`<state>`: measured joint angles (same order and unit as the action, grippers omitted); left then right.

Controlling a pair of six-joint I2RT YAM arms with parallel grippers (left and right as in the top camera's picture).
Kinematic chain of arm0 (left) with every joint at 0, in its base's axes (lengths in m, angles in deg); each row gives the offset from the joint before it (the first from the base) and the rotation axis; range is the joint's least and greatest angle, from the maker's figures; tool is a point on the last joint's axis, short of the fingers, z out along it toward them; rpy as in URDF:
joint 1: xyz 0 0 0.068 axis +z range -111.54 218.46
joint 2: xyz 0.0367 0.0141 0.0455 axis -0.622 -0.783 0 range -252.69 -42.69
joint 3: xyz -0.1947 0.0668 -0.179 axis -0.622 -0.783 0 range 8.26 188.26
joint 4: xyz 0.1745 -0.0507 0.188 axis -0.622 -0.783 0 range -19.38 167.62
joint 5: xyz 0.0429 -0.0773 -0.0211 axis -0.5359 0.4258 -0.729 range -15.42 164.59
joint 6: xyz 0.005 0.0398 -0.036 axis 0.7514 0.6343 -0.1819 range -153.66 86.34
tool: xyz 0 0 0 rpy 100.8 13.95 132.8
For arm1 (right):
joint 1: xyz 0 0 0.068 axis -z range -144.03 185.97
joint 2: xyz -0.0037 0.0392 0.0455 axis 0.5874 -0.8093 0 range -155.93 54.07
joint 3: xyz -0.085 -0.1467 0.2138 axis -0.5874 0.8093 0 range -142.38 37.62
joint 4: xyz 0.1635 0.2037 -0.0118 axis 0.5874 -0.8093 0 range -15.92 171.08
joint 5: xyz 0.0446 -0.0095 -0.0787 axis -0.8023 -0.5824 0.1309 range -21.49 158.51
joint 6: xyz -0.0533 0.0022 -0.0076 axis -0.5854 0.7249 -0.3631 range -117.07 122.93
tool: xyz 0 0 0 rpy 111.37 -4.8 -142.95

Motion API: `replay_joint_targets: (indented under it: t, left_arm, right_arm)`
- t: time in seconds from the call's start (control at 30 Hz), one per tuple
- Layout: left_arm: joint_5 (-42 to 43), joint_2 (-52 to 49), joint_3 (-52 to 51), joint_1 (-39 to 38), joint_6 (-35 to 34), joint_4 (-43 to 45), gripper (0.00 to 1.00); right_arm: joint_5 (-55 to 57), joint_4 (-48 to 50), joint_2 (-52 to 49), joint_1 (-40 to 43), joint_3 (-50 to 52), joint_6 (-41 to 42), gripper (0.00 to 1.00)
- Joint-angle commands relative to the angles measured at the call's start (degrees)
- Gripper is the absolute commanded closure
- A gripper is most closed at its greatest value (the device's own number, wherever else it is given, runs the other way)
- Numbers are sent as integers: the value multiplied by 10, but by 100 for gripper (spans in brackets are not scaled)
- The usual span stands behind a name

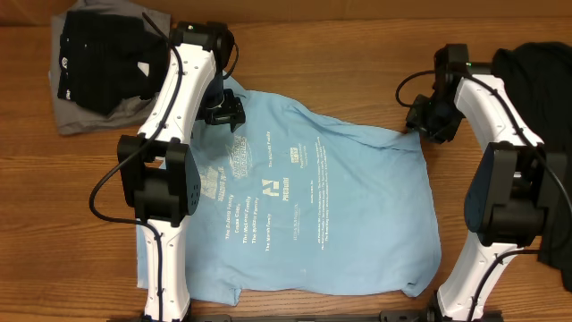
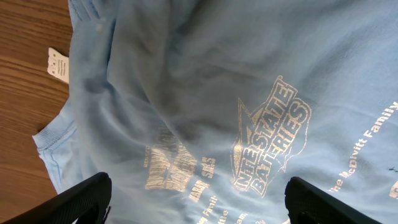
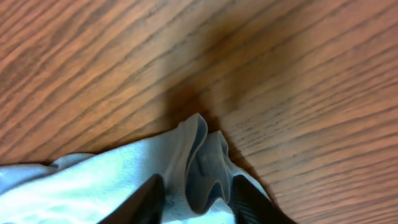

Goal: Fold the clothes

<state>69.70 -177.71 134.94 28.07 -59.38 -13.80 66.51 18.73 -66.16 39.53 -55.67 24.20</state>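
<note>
Light-blue T-shirt (image 1: 313,206) edge between closing right fingers (image 3: 149,202); open wood (image 3: 280,74) beyond.

T-shirt (image 1: 304,215) flat mid table (image 1: 357,80), garment pile (image 1: 98,63) behind-left, 2nd garment (image 1: 541,67) far R

The wooden table (image 1: 357,54) carries a light-blue T-shirt (image 1: 340,224) spread flat at its centre. At 10 o'clock lies a grey garment (image 1: 76,116) with a black garment (image 1: 103,54) on top. A dark garment (image 1: 550,67) lies at 3 o'clock.
</note>
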Motion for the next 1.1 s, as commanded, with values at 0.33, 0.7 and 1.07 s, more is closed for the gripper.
replay_joint_targets:
  t: [0.33,0.7,1.07]
  left_arm:
    - [5,3,-6,-2,4,15,7]
    - [4,3,-10,-1,4,59,7]
    - [5,3,-15,-2,4,110,1]
  right_arm:
    - [9,49,5,-2,4,40,96]
    - [49,228,5,42,-2,88,96]
    - [36,301,5,134,-4,83,37]
